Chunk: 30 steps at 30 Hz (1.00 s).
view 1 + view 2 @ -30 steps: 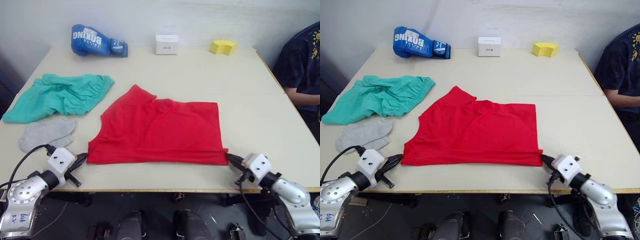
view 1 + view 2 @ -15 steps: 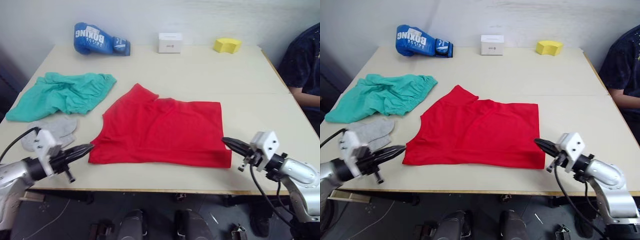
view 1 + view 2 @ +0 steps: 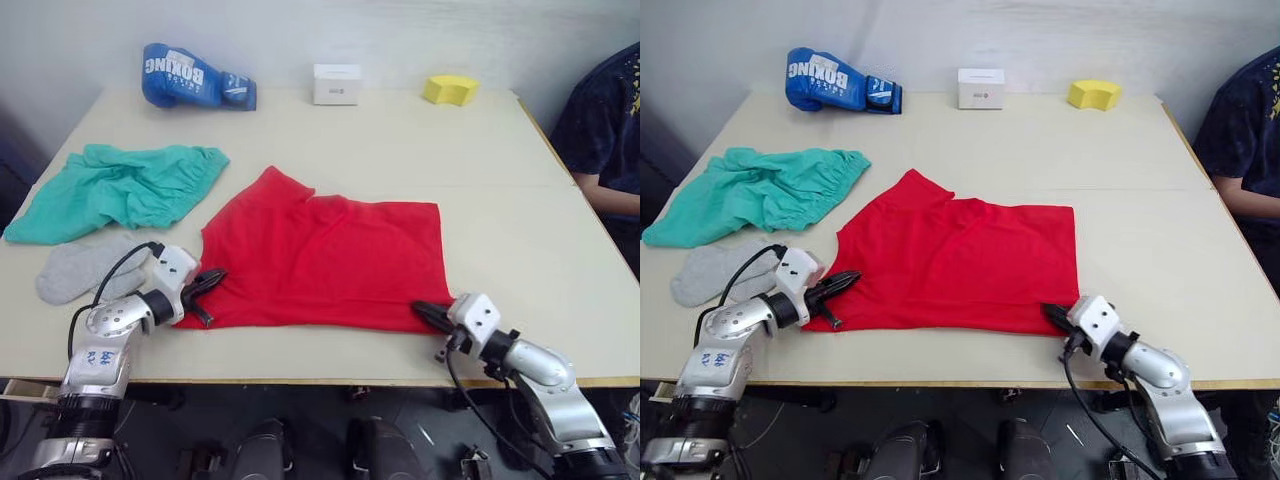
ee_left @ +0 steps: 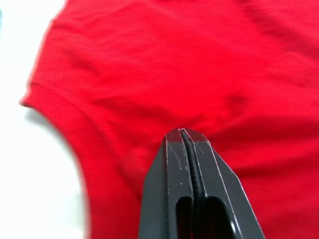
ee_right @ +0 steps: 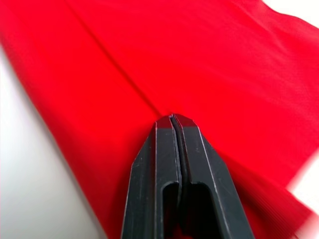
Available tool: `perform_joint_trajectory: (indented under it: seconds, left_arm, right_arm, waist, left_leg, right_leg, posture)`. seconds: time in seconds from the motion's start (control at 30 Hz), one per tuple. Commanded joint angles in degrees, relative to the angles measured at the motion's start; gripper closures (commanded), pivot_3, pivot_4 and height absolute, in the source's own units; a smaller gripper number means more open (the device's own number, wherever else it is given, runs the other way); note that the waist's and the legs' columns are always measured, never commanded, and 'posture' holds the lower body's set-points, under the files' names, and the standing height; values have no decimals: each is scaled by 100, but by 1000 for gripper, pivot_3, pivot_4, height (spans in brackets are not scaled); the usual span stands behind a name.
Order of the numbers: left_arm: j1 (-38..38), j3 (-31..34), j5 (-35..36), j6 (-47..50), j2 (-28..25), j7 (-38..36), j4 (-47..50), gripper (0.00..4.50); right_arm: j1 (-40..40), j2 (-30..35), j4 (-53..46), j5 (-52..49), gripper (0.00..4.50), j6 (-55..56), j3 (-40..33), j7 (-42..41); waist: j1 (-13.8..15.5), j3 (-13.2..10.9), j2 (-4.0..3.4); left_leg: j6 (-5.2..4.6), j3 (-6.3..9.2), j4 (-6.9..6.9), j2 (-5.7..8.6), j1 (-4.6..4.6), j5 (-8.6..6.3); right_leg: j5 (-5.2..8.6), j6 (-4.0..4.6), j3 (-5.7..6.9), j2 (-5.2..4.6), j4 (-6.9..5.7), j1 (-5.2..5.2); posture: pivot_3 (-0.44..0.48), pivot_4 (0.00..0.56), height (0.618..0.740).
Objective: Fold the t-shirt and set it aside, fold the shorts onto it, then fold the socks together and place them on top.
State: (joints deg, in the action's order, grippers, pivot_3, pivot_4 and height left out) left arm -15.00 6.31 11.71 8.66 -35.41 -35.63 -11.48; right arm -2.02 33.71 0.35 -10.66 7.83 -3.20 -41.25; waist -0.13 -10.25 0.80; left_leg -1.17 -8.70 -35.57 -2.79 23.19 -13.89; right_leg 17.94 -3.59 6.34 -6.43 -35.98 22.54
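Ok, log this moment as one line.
stage: t-shirt fold | left gripper: shut on t-shirt | right gripper: shut on t-shirt

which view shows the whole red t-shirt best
The left eye view: it takes in the whole t-shirt lying flat on the table. The right eye view shows much the same. Each wrist view gives a close patch of red cloth at its shut tool tip.

A test room or lab: a plain beige worktop [image 3: 500, 230] against a bare white wall [image 3: 400, 30]. Along its far edge sit unrelated props: a blue boxing glove [image 3: 195, 78], a small white box [image 3: 335, 85], a yellow sponge [image 3: 448, 91]. A seated person [image 3: 605, 130] waits by its right edge.
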Motion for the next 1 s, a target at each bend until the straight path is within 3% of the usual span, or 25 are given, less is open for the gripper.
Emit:
perform_joint_trajectory:
  seconds: [0.03,0.1,0.23,0.3,0.4,0.53,0.6,0.77,0.83,0.87,1.0]
  left_arm:
    - [-261,334,-237,-332,125,671,-516,4476]
    - [-366,645,-1,-282,275,928,-427,4476]
    - [238,1209,1023,-63,141,78,845,4500]
    - [829,1305,1219,-108,-279,-714,1283,4097]
    - [1680,1259,845,-869,-1058,-1728,1506,3287]
    - [2202,1216,433,-1548,-1556,-2172,1337,2003]
    - [2291,1158,89,-1905,-1666,-2137,1105,1420]
    - [2085,952,-538,-2182,-1611,-1685,620,1420]
    - [2027,800,-677,-2170,-1584,-1624,548,1420]
    - [2005,731,-752,-2182,-1577,-1595,515,1420]
    - [1789,499,-1019,-2128,-1536,-1388,291,1399]
  right_arm:
    - [-139,163,278,-7,4500,123,-538,207]
    - [-153,201,336,-74,4500,188,-799,283]
    - [-229,315,-208,-960,4334,-303,-1348,-69]
    - [-373,631,-606,-1100,3928,-499,-1322,-524]
    - [-699,1154,-1144,-930,2925,-396,-1059,-1163]
    - [-817,1551,-1211,-408,1561,-47,-727,-1516]
    - [-691,1541,-1015,-77,1549,159,-560,-1412]
    - [-176,1541,-242,696,1549,489,-51,-1250]
    - [120,1511,192,951,1549,676,104,-1136]
    - [229,1513,369,1046,1549,762,170,-1112]
    - [578,1495,915,1360,1727,1252,395,-951]
  waist:
    - [5,0,2]
    - [4,0,4]
    - [-27,-5,12]
    - [-116,-6,8]
    - [-156,-7,4]
    - [-125,-9,6]
    - [-100,-11,4]
    - [-115,-13,-1]
    - [-132,-9,5]
    - [-141,-8,5]
    - [-138,1,1]
  left_leg:
    - [-1,1,-1,0,-1,1]
    - [-3,3,-3,-1,0,2]
    - [-2,3,-2,-1,10,3]
    - [17,1,0,-3,7,10]
    - [23,-5,19,-4,-3,8]
    - [19,-2,30,-6,-9,4]
    - [19,2,30,-7,-3,4]
    - [16,3,46,-6,11,3]
    - [8,3,47,-5,6,2]
    - [8,3,48,-5,4,2]
    - [9,3,47,-5,-13,3]
  right_leg:
    - [-1,-1,0,0,0,-1]
    - [-4,-4,-1,-2,-1,-2]
    - [-5,-5,-2,-4,-1,5]
    - [-1,0,-4,-1,-1,4]
    - [13,5,-2,3,0,7]
    - [15,10,1,4,4,8]
    - [18,18,2,3,25,8]
    - [43,101,-8,0,73,6]
    - [31,79,-6,0,71,1]
    - [-2,21,-4,0,70,2]
    - [-6,14,-2,-2,62,0]
  posture:
    - [0,150,740]
    - [0,150,740]
    - [0,150,740]
    - [0,150,740]
    - [0,150,740]
    - [0,150,740]
    - [0,150,740]
    - [0,150,740]
    - [0,150,740]
    - [0,150,740]
    - [0,150,740]
